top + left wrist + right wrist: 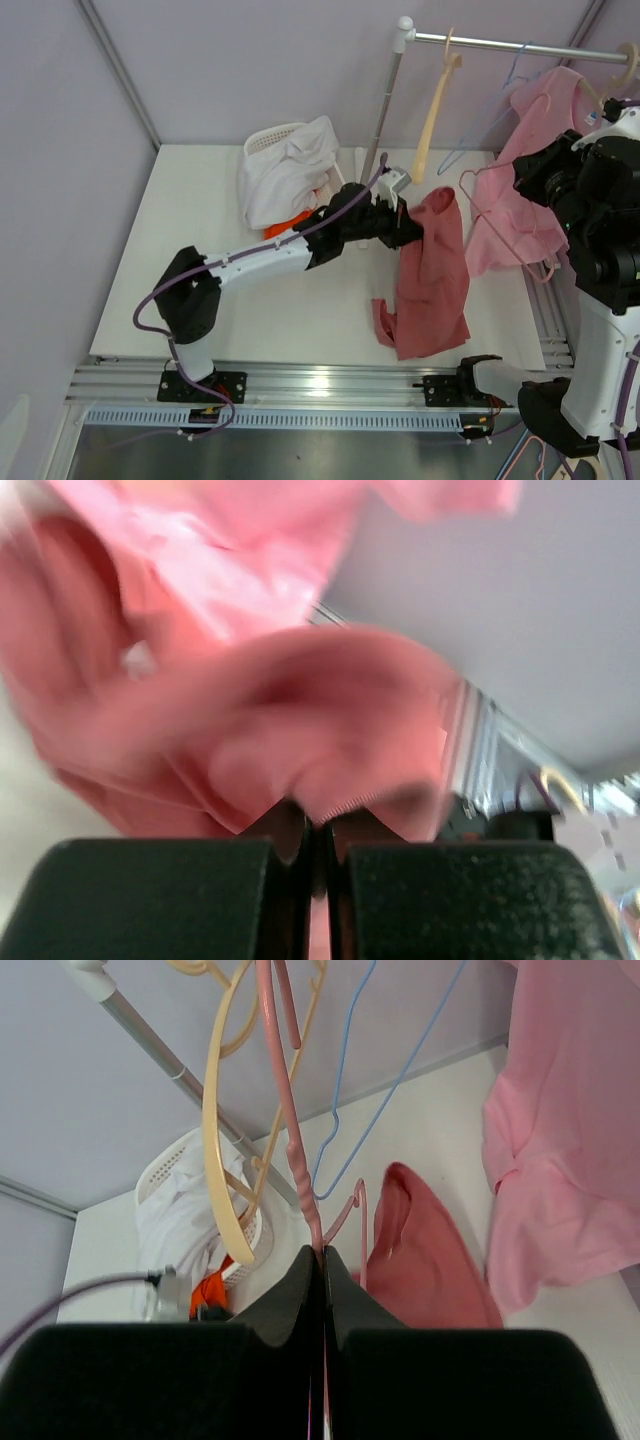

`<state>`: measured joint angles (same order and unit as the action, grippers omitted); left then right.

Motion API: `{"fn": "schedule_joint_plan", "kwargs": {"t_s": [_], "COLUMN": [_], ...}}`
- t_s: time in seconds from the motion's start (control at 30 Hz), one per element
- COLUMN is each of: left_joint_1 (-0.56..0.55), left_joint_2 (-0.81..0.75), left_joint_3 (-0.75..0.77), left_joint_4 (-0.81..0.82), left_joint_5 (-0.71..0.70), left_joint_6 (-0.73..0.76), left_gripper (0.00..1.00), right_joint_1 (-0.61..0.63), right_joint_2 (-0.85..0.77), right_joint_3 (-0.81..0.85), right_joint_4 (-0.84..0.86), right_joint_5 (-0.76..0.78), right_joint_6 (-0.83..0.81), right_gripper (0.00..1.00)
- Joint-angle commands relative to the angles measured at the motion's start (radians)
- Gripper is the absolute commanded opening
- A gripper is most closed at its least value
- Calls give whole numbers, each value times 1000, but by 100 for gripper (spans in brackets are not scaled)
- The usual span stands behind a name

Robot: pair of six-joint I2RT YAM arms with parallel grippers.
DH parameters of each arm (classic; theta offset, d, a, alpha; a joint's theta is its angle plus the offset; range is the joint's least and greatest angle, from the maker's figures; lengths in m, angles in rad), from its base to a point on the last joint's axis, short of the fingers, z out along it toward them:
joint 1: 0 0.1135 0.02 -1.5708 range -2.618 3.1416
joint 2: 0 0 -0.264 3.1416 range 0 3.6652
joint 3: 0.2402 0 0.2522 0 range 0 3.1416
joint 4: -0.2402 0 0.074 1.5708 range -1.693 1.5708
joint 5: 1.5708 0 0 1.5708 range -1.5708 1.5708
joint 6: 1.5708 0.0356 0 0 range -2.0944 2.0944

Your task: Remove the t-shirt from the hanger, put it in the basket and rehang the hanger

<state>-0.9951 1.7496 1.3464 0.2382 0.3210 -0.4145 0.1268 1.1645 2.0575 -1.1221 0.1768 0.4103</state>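
White desk (200, 250) lies under the red shirt (435, 270), which hangs from the tightly closed left claw (408, 226), beside the pink hanger (288, 1110) that the right claw (322, 1258) pinches.

Soft, even light; shadows on my desk (200, 260) are faint. My left wrist view smears the t-shirt (250, 710) (motion blur); right is sharp.

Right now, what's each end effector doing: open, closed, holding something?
Left end effector: closed on the dark pink t-shirt.
Right end effector: closed on the pink hanger.
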Motion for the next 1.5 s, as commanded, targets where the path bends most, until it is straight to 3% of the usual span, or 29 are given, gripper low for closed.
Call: {"fn": "schedule_joint_plan", "kwargs": {"t_s": [0.0, 0.1, 0.2, 0.33, 0.5, 0.63, 0.73, 0.9, 1.07, 1.13, 1.17, 1.23, 1.27, 1.33, 1.37, 1.47], "left_joint_1": [44, 113, 130, 95, 92, 136, 245, 409, 441, 467, 480, 526, 541, 588, 607, 691], "left_joint_2": [68, 96, 47, -105, -350, -498, -568, -631, -465, -344, -296, -192, -91, 6, 92, 178], "left_joint_3": [173, 217, 166, 50, -259, -251, -198, -142, 149, 212, 352, 478, 689, 819, 1005, 1140], "left_joint_4": [-135, -172, -178, -322, -347, -503, -577, -517, -372, -289, -246, -246, -255, -275, -272, -184], "left_joint_5": [56, 96, 80, 6, -146, -315, -298, -283, -313, -243, -215, -171, -140, -128, -116, -96], "left_joint_6": [-115, -161, -141, -72, -49, 8, 20, 42, 138, 149, 146, 117, 108, 88, 76, 5], "left_gripper": [1, 1, 1, 1, 1, 1, 1, 1, 1, 1, 1, 1, 1, 1, 1, 1], "right_joint_1": [-4, -6, -4, -9, -32, -118, -153, -168, -170, -170, -170, -170, -171, -171, -171, -176], "right_joint_2": [-17, -23, -12, 82, 156, 225, 309, 357, 377, 385, 386, 406, 415, 434, 452, 492], "right_joint_3": [32, 36, 59, 136, 168, 203, 294, 332, 305, 288, 280, 280, 282, 283, 283, 289], "right_joint_4": [-42, -44, -24, -7, 68, 100, 91, 171, 269, 310, 338, 357, 369, 386, 398, 426], "right_joint_5": [33, 113, 159, 216, 262, 147, 116, 121, 105, 115, 121, 127, 130, 138, 153, 174], "right_joint_6": [-16, -41, -51, -54, -64, -42, -44, -53, -57, -68, -71, -80, -85, -103, -107, -126], "right_gripper": [0, 0, 0, 0, 0, 0, 0, 0, 0, 0, 0, 0, 0, 0, 0, 0]}}
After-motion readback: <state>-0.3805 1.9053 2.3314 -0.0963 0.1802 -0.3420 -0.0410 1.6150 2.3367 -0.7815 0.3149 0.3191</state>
